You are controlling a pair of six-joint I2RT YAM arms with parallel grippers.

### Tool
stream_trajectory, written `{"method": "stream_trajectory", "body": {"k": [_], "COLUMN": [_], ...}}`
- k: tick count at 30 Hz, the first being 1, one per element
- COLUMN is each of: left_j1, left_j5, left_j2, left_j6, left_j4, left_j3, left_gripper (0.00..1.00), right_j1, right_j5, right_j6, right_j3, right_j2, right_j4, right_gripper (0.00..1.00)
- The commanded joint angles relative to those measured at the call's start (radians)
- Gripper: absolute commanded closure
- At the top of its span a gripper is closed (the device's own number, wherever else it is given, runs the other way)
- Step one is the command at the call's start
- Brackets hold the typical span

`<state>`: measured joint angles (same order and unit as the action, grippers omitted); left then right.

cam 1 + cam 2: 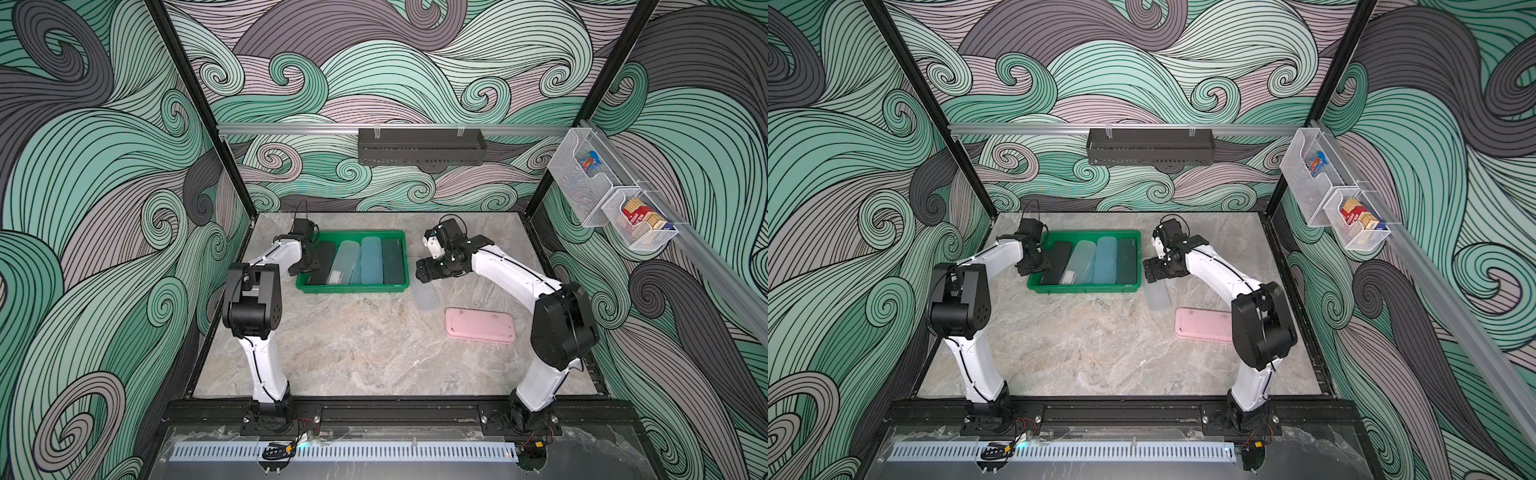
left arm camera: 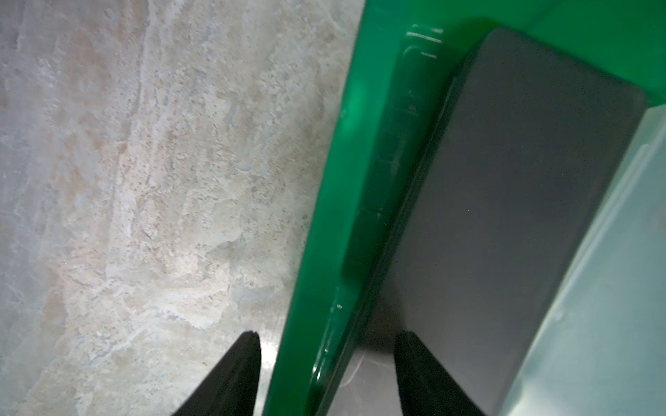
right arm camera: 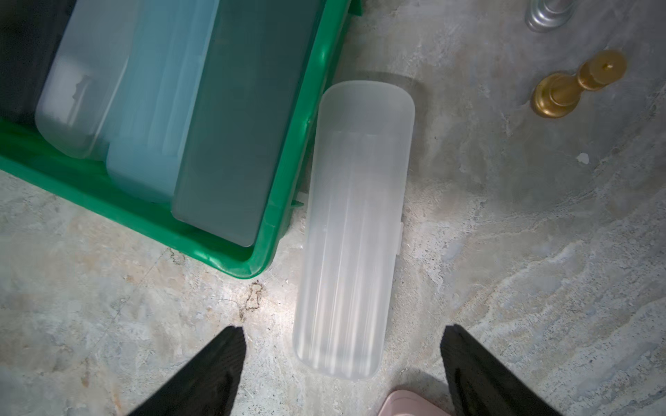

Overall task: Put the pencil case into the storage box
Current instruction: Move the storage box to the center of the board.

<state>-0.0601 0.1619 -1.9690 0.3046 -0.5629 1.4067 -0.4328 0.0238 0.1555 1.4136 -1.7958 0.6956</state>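
Four cases [image 1: 371, 262] filled the storage box [image 1: 353, 288]; the frosted pencil case [image 3: 349, 223] lay beside it on the desk [image 1: 353, 353], under the open right hand [image 3: 344, 331], best pinched across its width. The left hand [image 2: 328, 335], open, straddled the box wall.

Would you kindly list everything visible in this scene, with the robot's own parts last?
storage box: one, green, rear of table.
pencil cases inside it: four, side by side; black case, frosted case, blue case, dark green case.
loose case: one, frosted clear, on table beside box.
pink case: one, on table, robot's right side.
trough: one, black, back rail.
mesh baskets: two, white, side rail, holding packets.
brass knob: one, gold, right wrist view only.
left pincer: black, open, astride box wall.
right pincer: black, open, above loose case.
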Motion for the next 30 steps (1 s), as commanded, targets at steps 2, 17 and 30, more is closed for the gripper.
{"method": "stream_trajectory", "body": {"k": [2, 17, 30], "left_j1": [-0.042, -0.057, -0.066], "left_j5": [-0.036, -0.004, -0.013], "left_j2": [-0.008, 0.053, 0.056], "left_j6": [-0.013, 0.0, -0.042], "left_j4": [-0.068, -0.054, -0.051], "left_j3": [0.032, -0.027, -0.028], "left_gripper": [0.38, 0.32, 0.32], "right_j1": [0.002, -0.025, -0.025], "right_j5": [-0.012, -0.049, -0.094], "right_j6": [-0.032, -0.042, -0.034], "right_j3": [0.018, 0.028, -0.009], "right_j2": [-0.09, -0.219, -0.23], "right_j4": [0.001, 0.001, -0.002], "right_gripper": [0.1, 0.1, 0.36]}}
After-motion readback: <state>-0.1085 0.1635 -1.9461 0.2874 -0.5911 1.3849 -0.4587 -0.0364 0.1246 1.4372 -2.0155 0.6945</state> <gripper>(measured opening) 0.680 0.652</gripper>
